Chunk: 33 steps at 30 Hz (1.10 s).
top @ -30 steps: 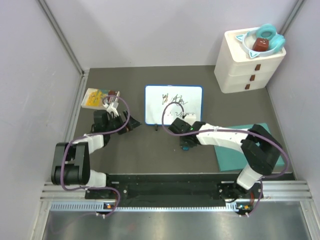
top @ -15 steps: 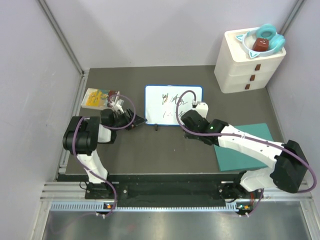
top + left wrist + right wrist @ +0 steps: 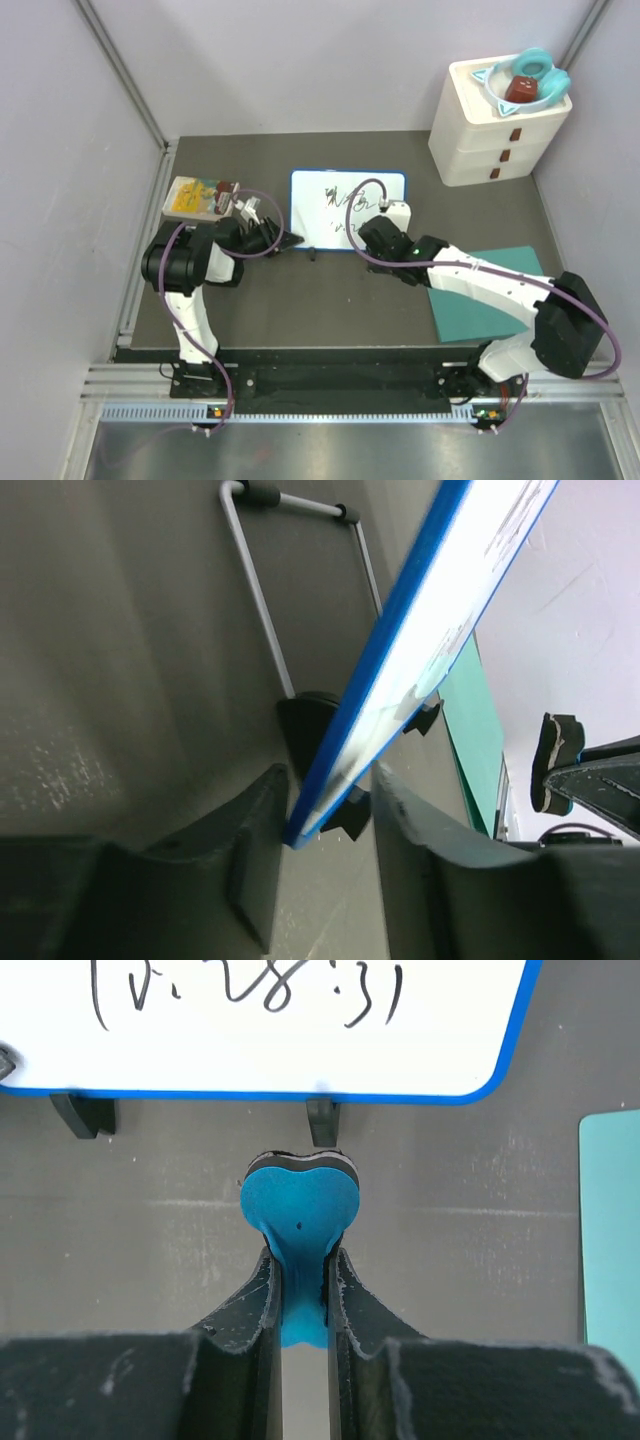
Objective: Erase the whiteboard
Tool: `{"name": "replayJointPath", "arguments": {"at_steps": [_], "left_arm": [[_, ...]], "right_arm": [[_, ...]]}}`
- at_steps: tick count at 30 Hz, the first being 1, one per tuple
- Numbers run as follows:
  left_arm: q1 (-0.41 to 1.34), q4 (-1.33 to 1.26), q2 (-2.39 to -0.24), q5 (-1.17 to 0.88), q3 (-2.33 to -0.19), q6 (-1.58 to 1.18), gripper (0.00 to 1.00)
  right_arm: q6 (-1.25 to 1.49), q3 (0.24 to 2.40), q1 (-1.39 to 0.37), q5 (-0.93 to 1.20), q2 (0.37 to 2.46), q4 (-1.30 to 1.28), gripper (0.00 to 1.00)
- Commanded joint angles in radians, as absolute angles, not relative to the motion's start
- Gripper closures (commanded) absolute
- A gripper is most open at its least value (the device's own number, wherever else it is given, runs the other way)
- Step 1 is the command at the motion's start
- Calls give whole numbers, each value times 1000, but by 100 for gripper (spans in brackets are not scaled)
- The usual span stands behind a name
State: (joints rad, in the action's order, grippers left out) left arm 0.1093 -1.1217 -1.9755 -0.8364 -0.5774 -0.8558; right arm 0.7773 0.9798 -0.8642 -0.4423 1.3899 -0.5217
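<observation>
Just beside whiteboard point(image 3: 312, 215), right end effector point(image 3: 300, 1260) clenched on eraser point(image 3: 298, 1200); left end effector point(image 3: 330, 780) closing on whiteboard edge.

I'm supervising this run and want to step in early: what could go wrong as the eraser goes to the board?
1. The whiteboard stands on small black feet, and the left gripper only straddles one corner; eraser pressure might tip or slide it.
2. The right gripper pinches the blue eraser by its narrow tail, so it may twist or slip while wiping.
</observation>
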Motion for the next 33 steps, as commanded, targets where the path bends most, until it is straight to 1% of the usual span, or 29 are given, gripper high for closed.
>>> {"name": "replayJointPath", "arguments": {"at_steps": [1,5,7,10,13,19,24,29,33], "left_arm": [[110,-1183,-1990,-827,-615,-845,65],[110,-1189,-1996,-833,-608,-851,74],[110,-1203,-1987,-834,-588,-851,75],[110,-1212,-1974,-815,-554,-856,74],[112,-1209,-1983,-808,-535,-856,75],[113,-1298,-2014,-790,-469,-885,76],[123,-1296,-2013,-785,-453,-887,82],[147,-1259,-2003,-769,-448,-861,84],[150,-1236,-2003,-764,-457,-853,85]], "right_arm": [[753,997,-838,-439,1414,-445,100],[741,1009,-815,-449,1443,-404,100],[732,1023,-805,-457,1460,-391,100],[709,1045,-796,-472,1479,-361,100],[686,1077,-795,-489,1509,-350,100],[670,1094,-795,-488,1545,-285,100],[644,1140,-795,-498,1637,-235,100],[623,1201,-796,-524,1750,-163,100],[594,1221,-834,-578,1787,-81,100]]}}
